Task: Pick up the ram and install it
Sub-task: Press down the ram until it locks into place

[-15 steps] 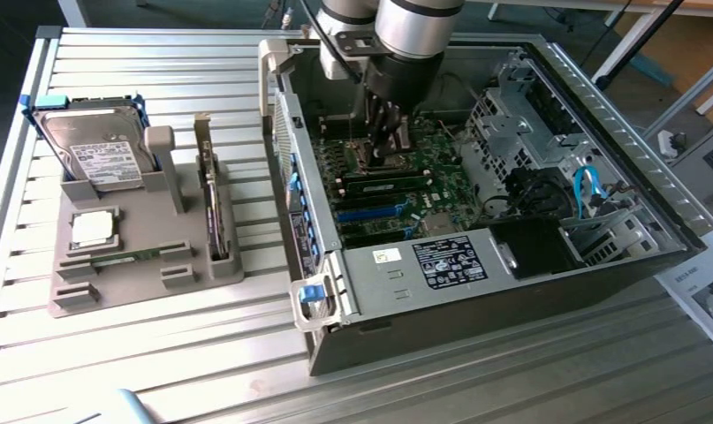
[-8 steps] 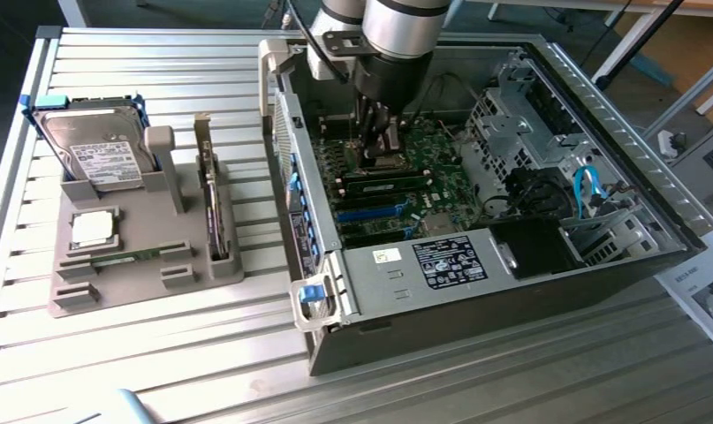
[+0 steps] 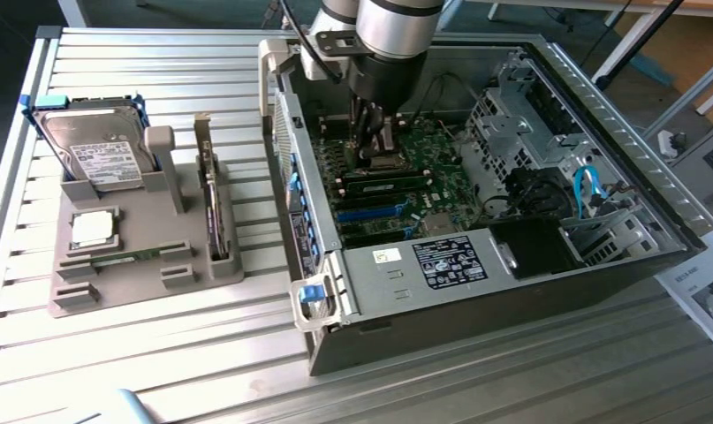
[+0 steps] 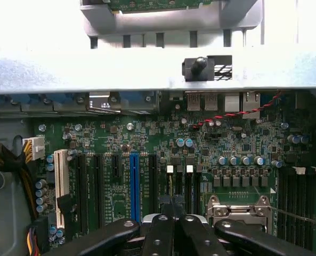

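black gripper [image 4: 173,221] fingers sit pressed together with nothing between them, hanging low over the green motherboard [image 4: 147,144] next to the cpu socket [image 4: 237,210] inside the open pc case [image 3: 639,185]. over on the exterior view's left, the ram [image 3: 126,257] lies flat in the grey holder [image 3: 173,274], beside the silver processor [image 3: 92,229] and hard drive [image 3: 94,155].

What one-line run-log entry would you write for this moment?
pincer: shut, nothing seen held | position: inside computer case, above motherboard | ram: lying in grey holder outside case
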Robot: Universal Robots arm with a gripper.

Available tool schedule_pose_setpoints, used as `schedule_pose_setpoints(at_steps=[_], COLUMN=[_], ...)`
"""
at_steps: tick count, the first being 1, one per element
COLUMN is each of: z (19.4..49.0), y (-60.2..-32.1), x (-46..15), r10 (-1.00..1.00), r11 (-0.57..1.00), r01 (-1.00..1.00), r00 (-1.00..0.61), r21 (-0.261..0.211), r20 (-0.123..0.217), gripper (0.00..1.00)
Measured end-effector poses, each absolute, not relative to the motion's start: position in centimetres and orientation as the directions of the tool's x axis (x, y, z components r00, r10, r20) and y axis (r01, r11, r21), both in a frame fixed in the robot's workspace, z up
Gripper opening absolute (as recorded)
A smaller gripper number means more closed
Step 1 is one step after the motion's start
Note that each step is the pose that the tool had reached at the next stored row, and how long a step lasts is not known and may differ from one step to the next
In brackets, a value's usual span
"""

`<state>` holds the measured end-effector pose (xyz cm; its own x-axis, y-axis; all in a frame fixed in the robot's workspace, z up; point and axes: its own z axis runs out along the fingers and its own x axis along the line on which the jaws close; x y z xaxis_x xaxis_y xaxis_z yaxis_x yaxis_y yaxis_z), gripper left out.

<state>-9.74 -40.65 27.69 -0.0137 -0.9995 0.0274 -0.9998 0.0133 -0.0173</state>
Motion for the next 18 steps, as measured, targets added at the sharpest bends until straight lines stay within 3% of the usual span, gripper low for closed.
schedule_pose_setpoints(at_steps=[18], z=[24.6], y=[-40.6], x=[-9.8], r10=[-1.0], r11=[0.013], r01=[-1.0], r00=[-0.014], r21=[-0.019], r20=[0.027], gripper=[0.11])
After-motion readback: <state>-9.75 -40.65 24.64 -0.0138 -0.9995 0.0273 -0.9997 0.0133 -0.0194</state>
